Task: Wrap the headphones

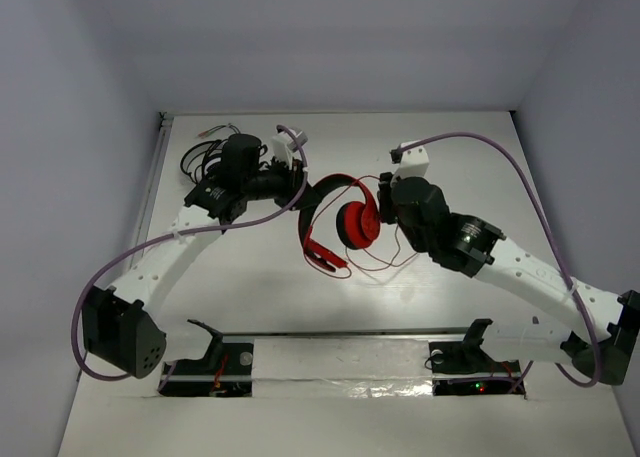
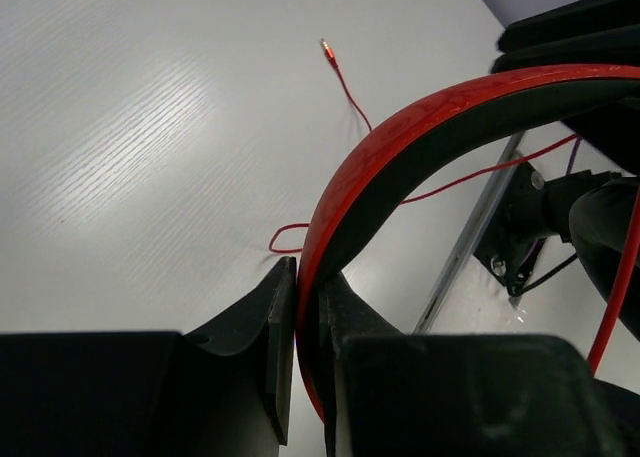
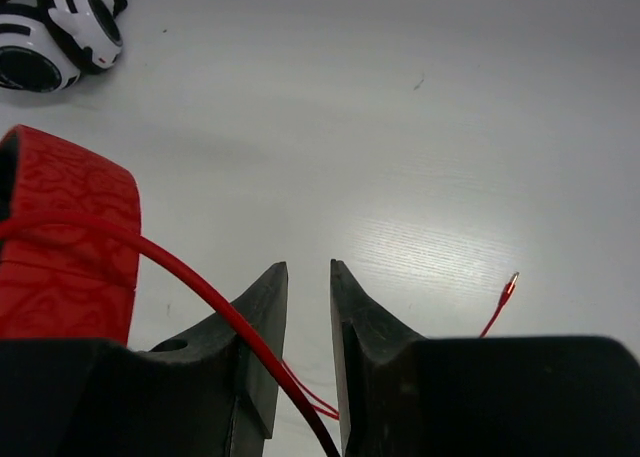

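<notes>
The red headphones (image 1: 345, 217) are held up over the middle of the table. My left gripper (image 1: 303, 191) is shut on the red-and-black headband (image 2: 400, 137), which stands clamped between its fingers (image 2: 275, 317). One red ear cup (image 1: 358, 224) hangs beside my right gripper (image 1: 385, 205) and shows at the left of the right wrist view (image 3: 65, 237). The right gripper (image 3: 308, 297) is narrowly open; the thin red cable (image 3: 200, 282) runs from the cup across its left finger and down through the gap. The cable's loose end lies in loops (image 1: 390, 259), with its plug (image 3: 512, 280) on the table.
White and black headphones (image 3: 55, 32) lie at the far left of the table, behind the left arm (image 1: 205, 159). A metal rail (image 1: 350, 334) runs along the near edge between the arm bases. White walls close in the table at the sides and back.
</notes>
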Robot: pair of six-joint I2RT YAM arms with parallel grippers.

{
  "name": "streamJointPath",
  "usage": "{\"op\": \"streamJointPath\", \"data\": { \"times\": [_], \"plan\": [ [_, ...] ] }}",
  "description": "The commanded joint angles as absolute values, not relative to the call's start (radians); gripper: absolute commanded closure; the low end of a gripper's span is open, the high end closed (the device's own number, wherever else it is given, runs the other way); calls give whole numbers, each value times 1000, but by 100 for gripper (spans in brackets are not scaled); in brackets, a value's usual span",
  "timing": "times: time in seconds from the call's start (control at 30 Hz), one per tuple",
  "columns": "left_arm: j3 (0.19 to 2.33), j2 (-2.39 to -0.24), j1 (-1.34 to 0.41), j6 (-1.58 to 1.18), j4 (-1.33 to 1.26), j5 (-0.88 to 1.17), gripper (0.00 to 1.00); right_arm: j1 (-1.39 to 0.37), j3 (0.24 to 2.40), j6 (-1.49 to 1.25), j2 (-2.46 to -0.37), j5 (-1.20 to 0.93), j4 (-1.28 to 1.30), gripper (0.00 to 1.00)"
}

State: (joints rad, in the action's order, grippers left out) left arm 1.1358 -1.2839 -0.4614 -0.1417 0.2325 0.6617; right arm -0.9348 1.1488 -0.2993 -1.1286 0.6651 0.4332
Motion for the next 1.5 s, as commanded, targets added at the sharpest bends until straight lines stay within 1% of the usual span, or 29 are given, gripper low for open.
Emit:
{"op": "streamJointPath", "data": {
  "times": [0.0,0.13,0.2,0.23,0.37,0.47,0.63,0.67,0.7,0.77,0.83,0.87,0.97,1.03,1.07,1.17,1.2,1.3,1.33,1.47],
  "plan": [
    [1174,-1230,-446,-192,143,778,100,-925,1147,-311,-1140,672,374,70],
    [1161,-1206,-402,-273,62,785,100,-925,1097,-348,-1073,624,281,70],
    [1169,-1197,-387,-304,31,804,100,-925,1042,-356,-1054,566,230,67],
    [1186,-1197,-377,-323,31,798,100,-925,1020,-359,-1046,540,200,67],
    [1204,-1183,-353,-391,6,801,100,-925,888,-376,-1019,405,-47,61],
    [1207,-1172,-321,-437,-31,816,100,-916,812,-380,-1025,313,-179,59],
    [1241,-1161,-308,-485,-55,827,100,-896,769,-367,-1095,262,-299,59],
    [1249,-1160,-308,-489,-52,822,100,-870,752,-362,-1104,241,-345,58],
    [1258,-1160,-308,-488,-42,822,100,-858,746,-361,-1114,230,-366,55],
    [1282,-1160,-308,-492,-34,821,100,-838,732,-351,-1137,225,-409,55],
    [1302,-1160,-308,-486,-3,795,100,-827,735,-335,-1135,238,-390,58],
    [1325,-1161,-308,-483,-2,778,100,-827,732,-328,-1109,215,-371,61],
    [1367,-1161,-308,-482,61,718,100,-827,686,-322,-1033,152,-324,97],
    [1390,-1160,-308,-486,72,690,100,-827,652,-350,-997,181,-325,98],
    [1397,-1155,-308,-489,78,675,100,-827,635,-354,-979,213,-343,96],
    [1425,-1152,-308,-488,106,641,100,-802,630,-367,-1006,281,-336,61],
    [1428,-1152,-308,-486,116,643,100,-792,637,-365,-1040,273,-336,44],
    [1445,-1140,-308,-480,136,624,100,-744,666,-371,-1086,247,-339,31],
    [1451,-1137,-308,-482,140,621,100,-729,669,-371,-1115,229,-347,29],
    [1468,-1121,-308,-480,155,615,100,-693,689,-367,-1213,225,-382,29]
  ]
}}
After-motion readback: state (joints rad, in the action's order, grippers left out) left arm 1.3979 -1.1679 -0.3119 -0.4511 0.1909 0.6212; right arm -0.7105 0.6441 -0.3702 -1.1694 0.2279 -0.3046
